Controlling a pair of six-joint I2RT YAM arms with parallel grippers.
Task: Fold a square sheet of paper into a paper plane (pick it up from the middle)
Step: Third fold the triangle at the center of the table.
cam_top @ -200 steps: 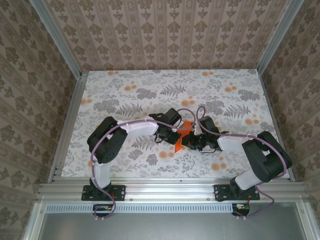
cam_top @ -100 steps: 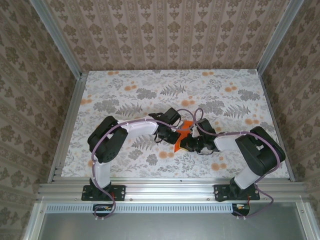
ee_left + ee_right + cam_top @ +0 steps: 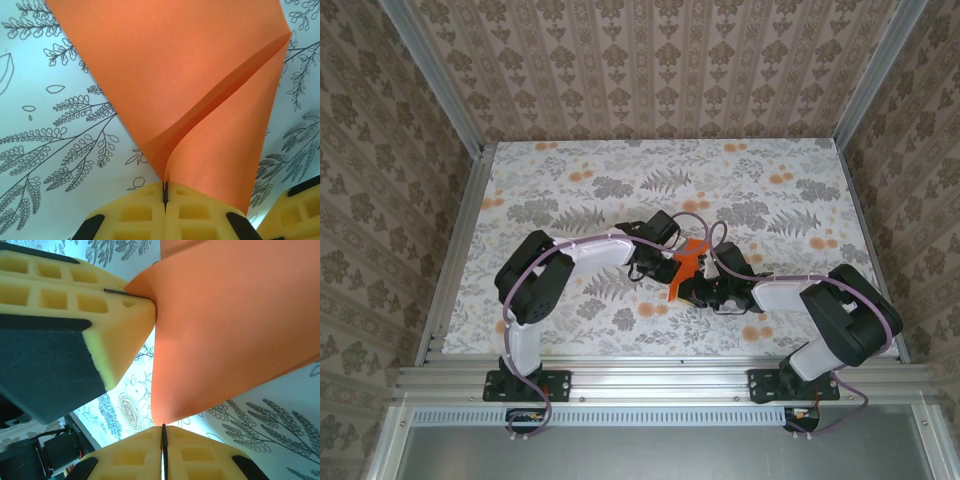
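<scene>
Left gripper clamps the paper between closed fingers, right gripper is slightly open at the sheet; one loose crease curls beyond them, the folding apparently far from finished.

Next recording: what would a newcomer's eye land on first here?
The bright orange sheet of paper stands out at the middle of the flower-printed table, held by the left arm, with the right arm at its edge. The left wrist view shows yellow jaws shut on its edge, the sheet bent into a curling fold.
</scene>
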